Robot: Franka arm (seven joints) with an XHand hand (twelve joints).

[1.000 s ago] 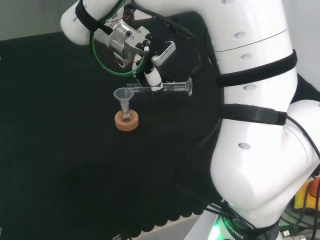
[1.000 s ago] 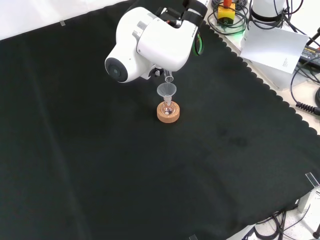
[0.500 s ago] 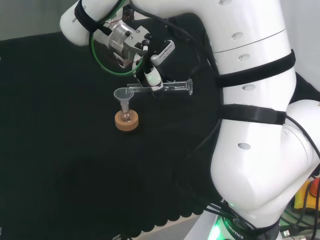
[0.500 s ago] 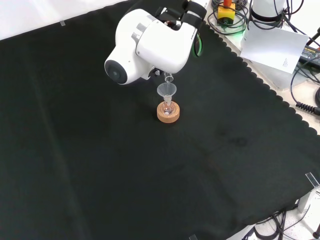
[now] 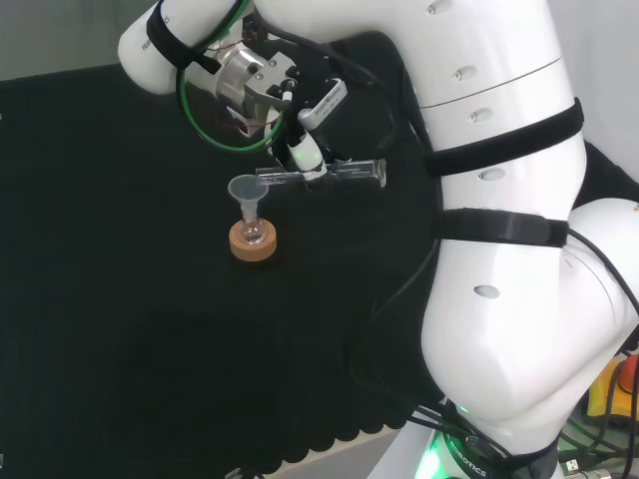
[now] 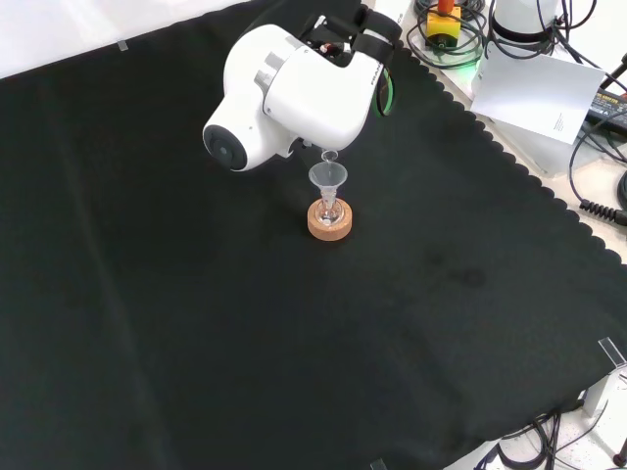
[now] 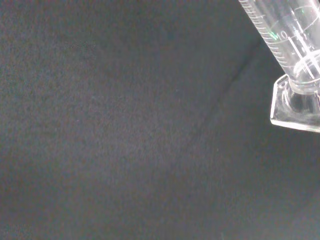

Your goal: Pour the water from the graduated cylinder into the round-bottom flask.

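Graduated cylinder (image 5: 324, 173) held near horizontal in the robot hand (image 5: 300, 152), fingers curled round it, mouth above the funnel (image 5: 247, 189) in the round-bottom flask (image 5: 252, 233) on its cork stand (image 5: 252, 245). Best done slowly: lip centred over the funnel, tilt eased further without nudging it.

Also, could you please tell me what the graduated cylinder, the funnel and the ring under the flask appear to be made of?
Graduated cylinder: clear glass or plastic; the cloth shows through it, with printed scale marks in the wrist view.
Funnel: translucent, slightly cloudy, so probably plastic, though glass is possible.
Ring stand: cork by its matte tan, grainy look.
Round-bottom flask: clear and glossy, likely glass.
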